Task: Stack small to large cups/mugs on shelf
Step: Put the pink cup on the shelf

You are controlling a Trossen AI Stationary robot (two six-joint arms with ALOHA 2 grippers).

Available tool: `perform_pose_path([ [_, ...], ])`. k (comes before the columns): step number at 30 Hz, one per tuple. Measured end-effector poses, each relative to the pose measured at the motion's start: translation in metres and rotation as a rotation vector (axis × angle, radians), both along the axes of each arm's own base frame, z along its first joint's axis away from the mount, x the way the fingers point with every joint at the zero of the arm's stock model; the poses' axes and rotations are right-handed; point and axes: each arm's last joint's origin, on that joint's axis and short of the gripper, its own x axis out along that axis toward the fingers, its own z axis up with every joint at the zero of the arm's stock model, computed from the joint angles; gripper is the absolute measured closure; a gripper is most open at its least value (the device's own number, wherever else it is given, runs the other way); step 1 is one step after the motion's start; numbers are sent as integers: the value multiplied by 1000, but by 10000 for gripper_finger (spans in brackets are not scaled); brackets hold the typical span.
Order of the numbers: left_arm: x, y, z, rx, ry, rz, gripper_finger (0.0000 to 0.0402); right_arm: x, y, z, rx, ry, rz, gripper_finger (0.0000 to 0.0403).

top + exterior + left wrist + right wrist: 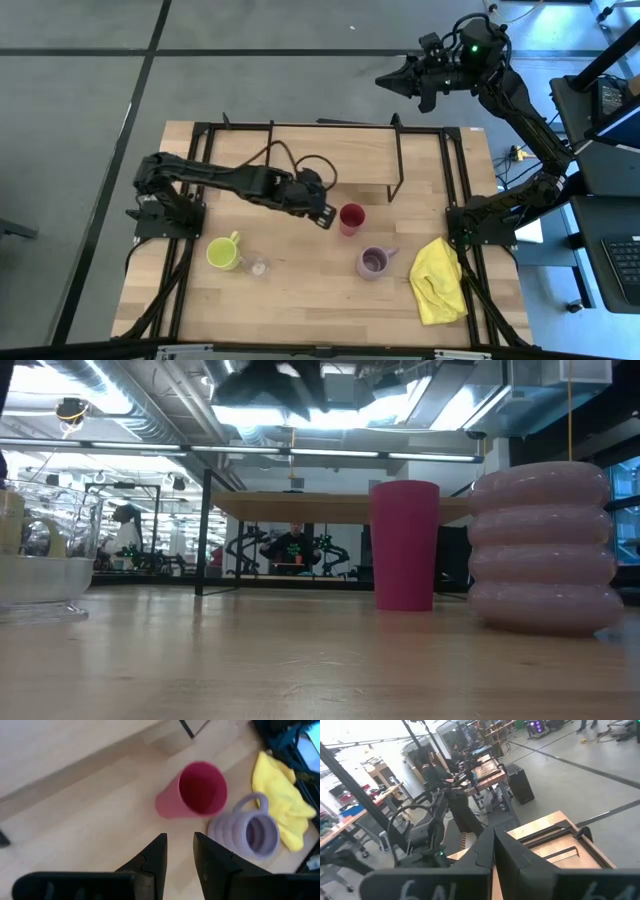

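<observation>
Nearly at the red cup: left claw spread, right arm parked high

Just short of the red cup [351, 217], the left claw [326, 215] hangs over the middle of the bench [300, 290] with its fingers [152, 860] spread and nothing between them. In the left wrist view a narrow strip of bare wood separates the fingertips from the cup, which stands upright with its mouth open to the camera.

The lilac mug [373, 262] stands near the red cup, toward the front edge, with a gap between the two. A yellow cloth [438, 280] lies crumpled close beside the mug, near the bench's right edge. On the left side, the yellow-green mug [224, 252] and the tiny clear glass [259, 266] sit just beside each other, well apart from the red cup.

The shelf [330, 150] runs along the back of the bench, its wooden top bare, with a black wire leg coming down just behind the red cup. Open wood lies between the two pairs of vessels and along the front edge.

The right claw [388, 80] is raised beyond the back edge, off the bench, fingers pressed together and carrying nothing.
</observation>
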Motion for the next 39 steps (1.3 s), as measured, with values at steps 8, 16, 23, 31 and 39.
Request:
perform_pose_path([
  [8,30,-11,-26,-17,38,-3,313,1,0,-4,92,35,-46,389],
  [16,49,-17,-40,-31,-40,48,313,0,1,-6,117,55,-3,389],
  [23,60,-3,-45,-34,-98,118,312,0,1,-10,140,87,-4,388],
  [31,67,1,-60,-60,-73,144,309,0,2,-11,109,92,0,388],
  [39,65,5,-63,-50,-36,164,308,0,2,-11,67,93,4,388],
])
